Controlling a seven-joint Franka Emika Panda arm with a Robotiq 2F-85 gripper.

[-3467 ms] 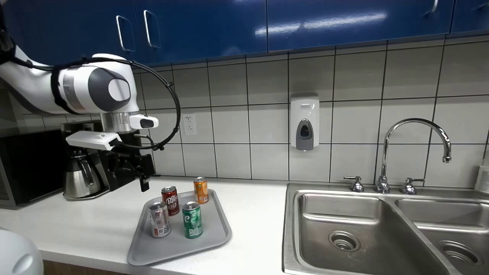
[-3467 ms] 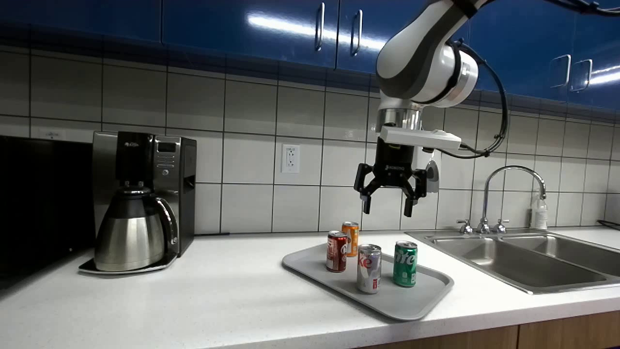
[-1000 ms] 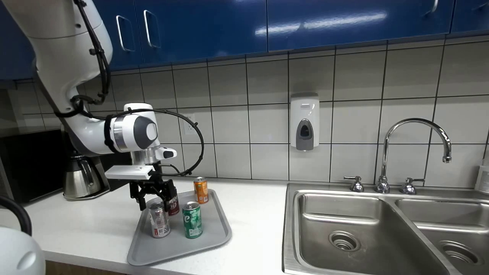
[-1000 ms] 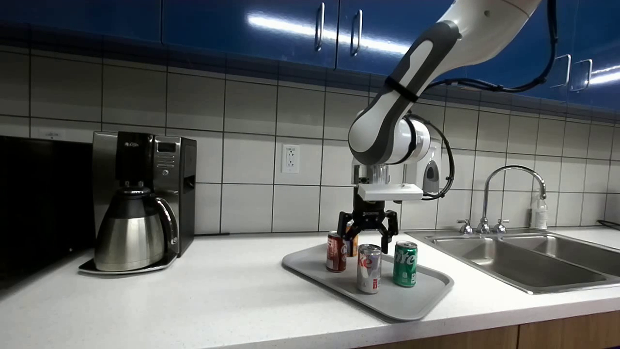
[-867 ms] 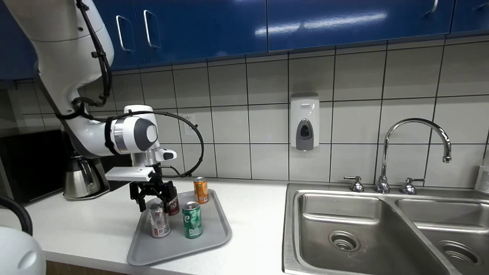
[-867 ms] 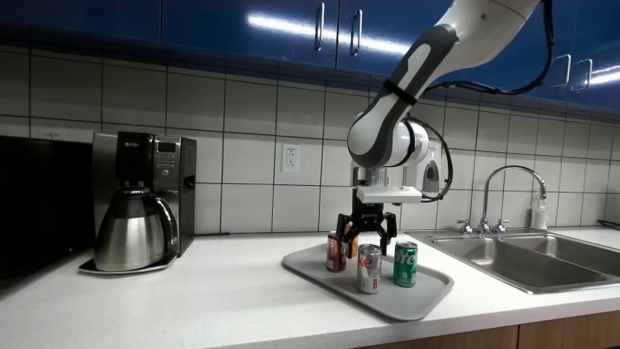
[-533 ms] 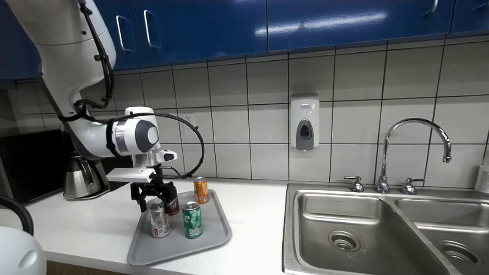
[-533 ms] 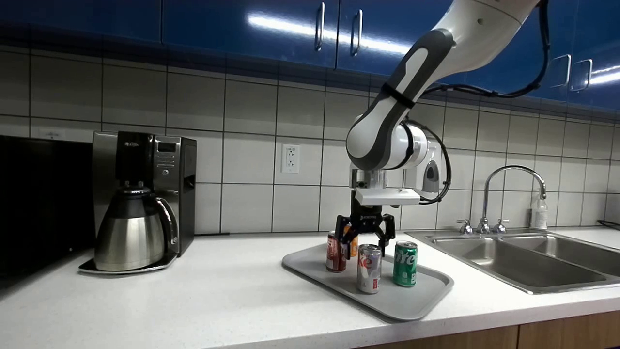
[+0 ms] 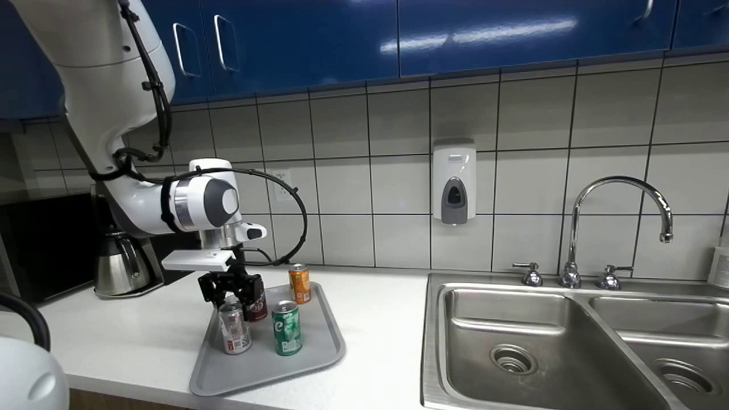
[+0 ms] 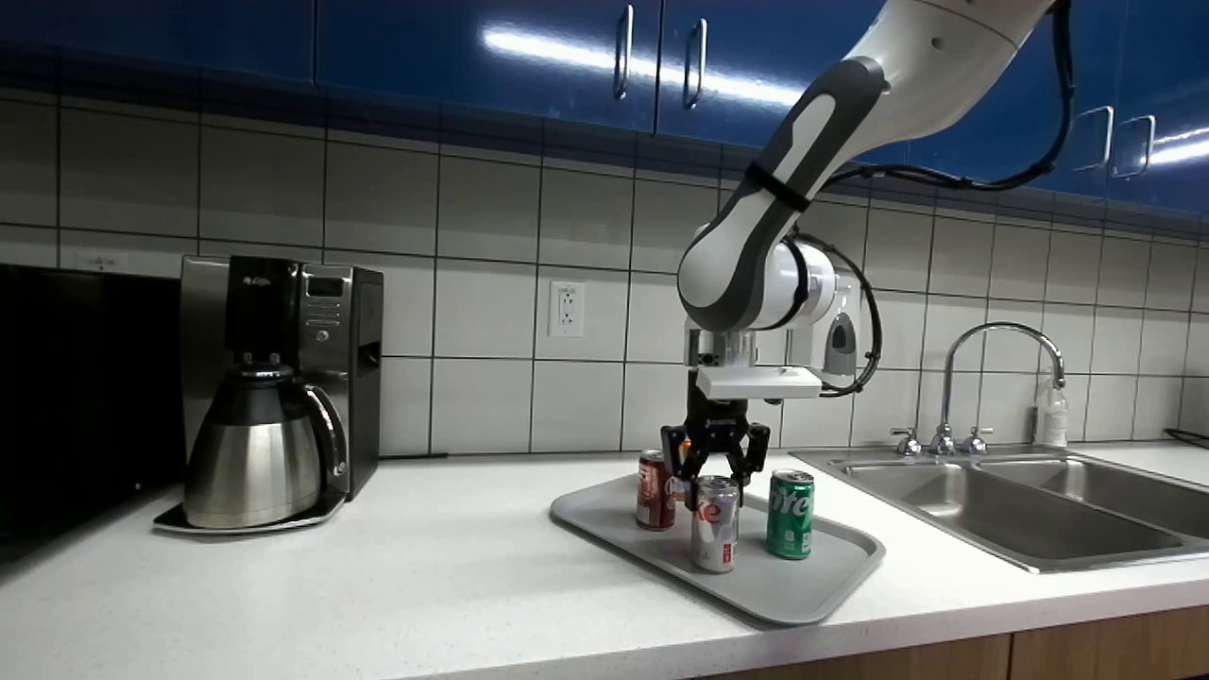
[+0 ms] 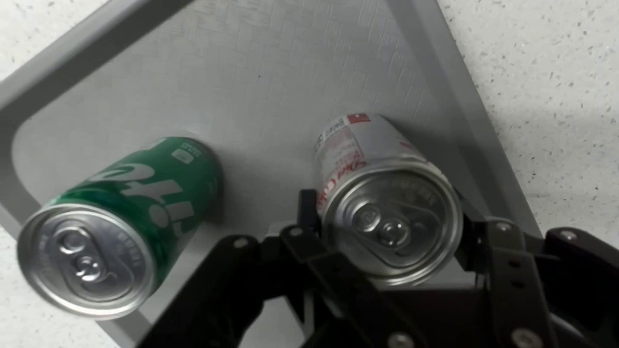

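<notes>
On the silver can (image 10: 715,543), red lettering in the wrist view reads "Diet Coke"; in an exterior view only "ke" shows. The green can (image 10: 790,518), to its right in both exterior views, bears large white letters ending in "ite". Print on the dark red can (image 10: 653,491) and orange can (image 9: 299,283), both farther back, is too small or covered to read. All four are metal cylinders, standing on a grey tray (image 10: 776,593) with rounded corners, a raised rim and a basket-weave texture; the countertop (image 10: 397,576) is speckled white. The silver can is upright, long axis vertical, lid (image 11: 416,203) facing up, its pull tab (image 11: 366,217) pointing roughly toward the green can. The black gripper (image 10: 718,494) reaches down from above, fingers (image 11: 308,209) closing around that can's upper part.
</notes>
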